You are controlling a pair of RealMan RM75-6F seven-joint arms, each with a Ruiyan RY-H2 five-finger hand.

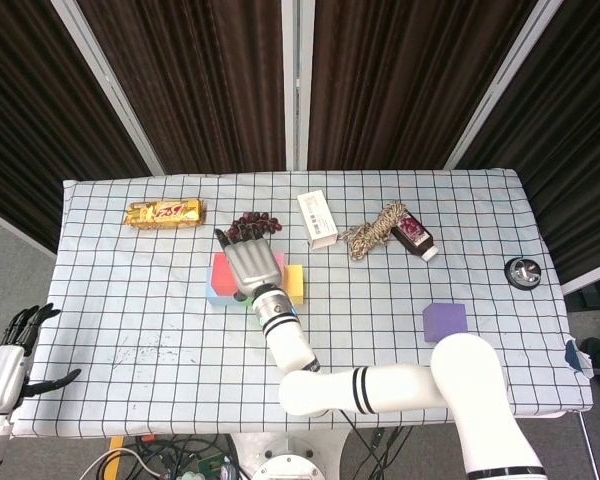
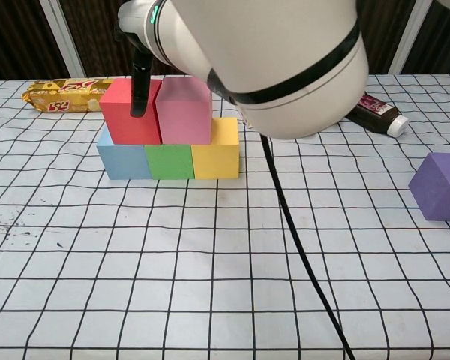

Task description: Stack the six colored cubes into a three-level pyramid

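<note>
Two levels built — my right hand [image 1: 252, 265], empty with fingers apart, hovers mid-frame over the red cube [image 2: 130, 112]; the purple cube [image 2: 439, 185] at right has yet to go on top.

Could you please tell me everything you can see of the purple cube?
The purple cube is a plain, matte, foam-like block with soft edges. It sits flat on the checked tablecloth near the table's right side, alone, far from the stacked cubes. Nothing touches it but the cloth. The chest view cuts off its right edge.
</note>
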